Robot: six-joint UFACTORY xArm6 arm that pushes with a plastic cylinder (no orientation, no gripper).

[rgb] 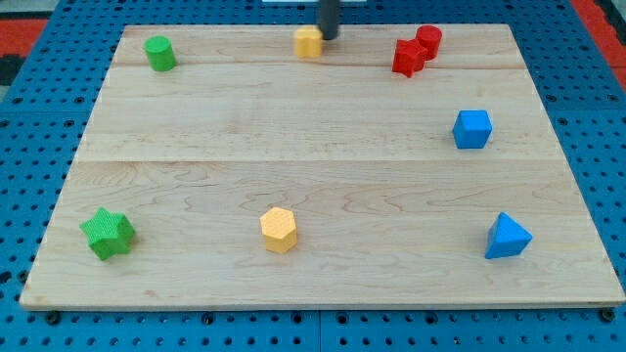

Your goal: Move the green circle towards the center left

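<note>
Camera view shows, from the view's left, the green circle [160,53] in the top left corner of the wooden board [323,176], well above the center left where it must go. Next, the yellow block [308,41], perhaps a heart, sits just beside my tip [329,37]. My tip holds nothing, and no fingers exist. It seems far from the circle.

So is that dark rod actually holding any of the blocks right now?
No, nothing is held. My tip only pushes; it sits at the view's top, just right of the small yellow block, far from the green circle.
</note>
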